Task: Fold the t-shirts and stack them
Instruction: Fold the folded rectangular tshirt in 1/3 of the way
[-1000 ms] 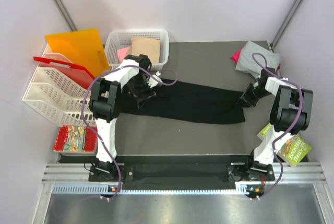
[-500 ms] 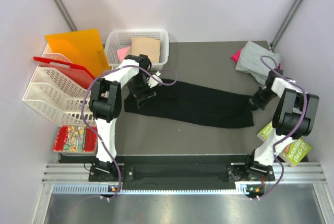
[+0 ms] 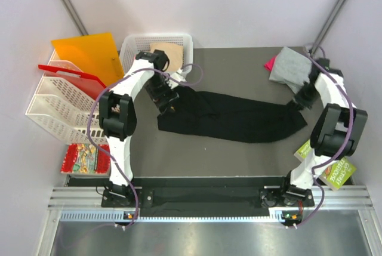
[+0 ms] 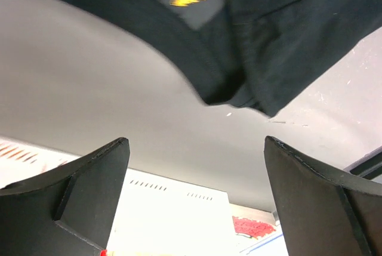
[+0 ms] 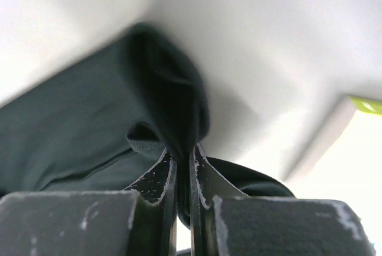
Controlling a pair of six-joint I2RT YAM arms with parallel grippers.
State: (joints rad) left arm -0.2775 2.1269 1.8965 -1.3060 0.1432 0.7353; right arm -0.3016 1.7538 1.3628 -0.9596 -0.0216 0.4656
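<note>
Dark grey flat desk [image 3: 239,65] carries the long black cloth t-shirt [image 3: 233,119], stretched across its middle; a crumpled grey cloth t-shirt [image 3: 289,68] lies at the far right corner; right claw [image 5: 179,151] pinches tight on the black shirt's right end; left claw [image 4: 196,142] hangs spread wide over its left end, gripping nothing.

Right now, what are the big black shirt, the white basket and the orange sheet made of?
The black t-shirt looks like soft, matte cloth: it sags and creases, with a stitched hem in the left wrist view. The white basket seems hard plastic, judging by its moulded lattice walls. The orange sheet is probably stiff, smooth plastic: flat, with straight edges.
</note>
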